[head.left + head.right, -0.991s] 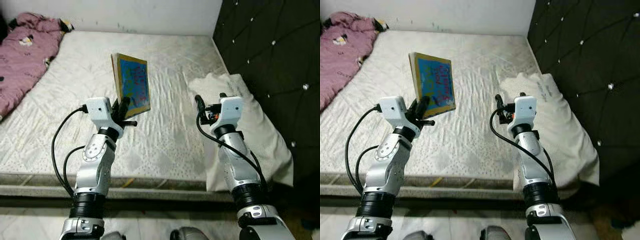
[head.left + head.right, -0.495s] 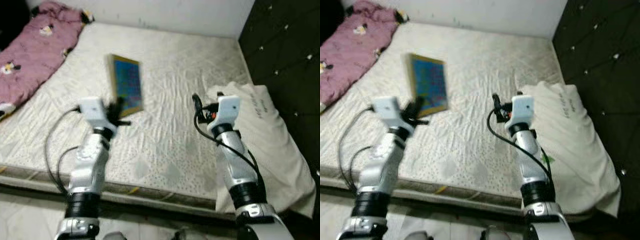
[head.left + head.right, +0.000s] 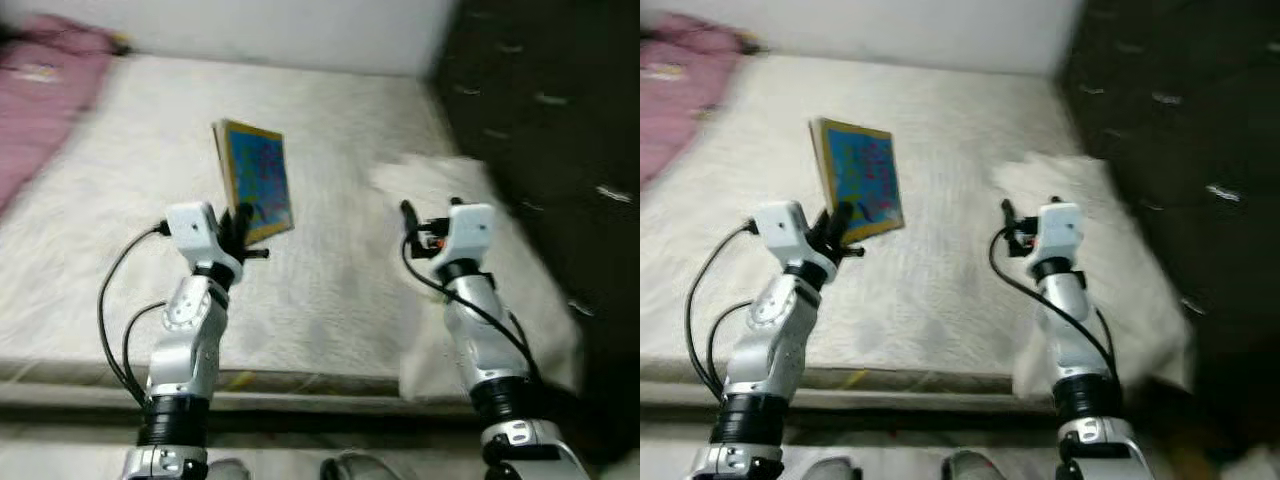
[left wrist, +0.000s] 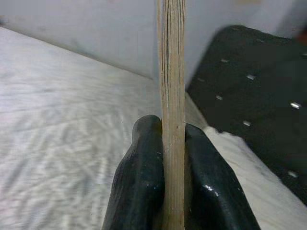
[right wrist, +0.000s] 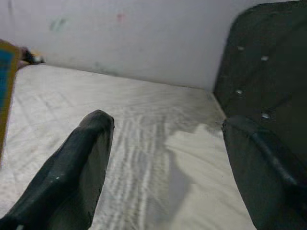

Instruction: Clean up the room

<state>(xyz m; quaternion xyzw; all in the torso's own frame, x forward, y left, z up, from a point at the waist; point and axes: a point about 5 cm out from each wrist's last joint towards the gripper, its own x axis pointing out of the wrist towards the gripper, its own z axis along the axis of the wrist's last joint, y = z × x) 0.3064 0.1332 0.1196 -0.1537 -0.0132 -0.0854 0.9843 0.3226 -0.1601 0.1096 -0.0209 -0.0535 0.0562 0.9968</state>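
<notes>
So the left gripper (image 3: 243, 222) is clamping a book (image 3: 256, 180) by its lower edge and holding it upright over the mattress (image 3: 330, 290), sitting a bit left of center in the head views. Those views are giving you the cover: bright blue with some colorful scribbly print and a yellowish border, but it's all motion-blurred so I can't read anything on it. The left wrist view is showing what the head views aren't: the book edge-on (image 4: 171, 96), a thin tan stack of pages squeezed tight between the two rounded, glossy black fingers (image 4: 139, 187), touching both.

The right gripper (image 3: 1018, 228) is hovering right of center with nothing in it. In its wrist view the fingers (image 5: 72, 177) are standing wide apart, with quilted mattress between them and a sliver of the blue-and-yellow book poking in at the left edge.

The mattress is looking off-white, wrinkly and stitched. A soft white cloth (image 3: 420, 180) is lying at the right by the dark tufted headboard (image 3: 540, 130), partly behind the right arm. A pink blanket (image 3: 40, 90) is getting cut off in the upper left corner, too smeared to make out its pattern.
</notes>
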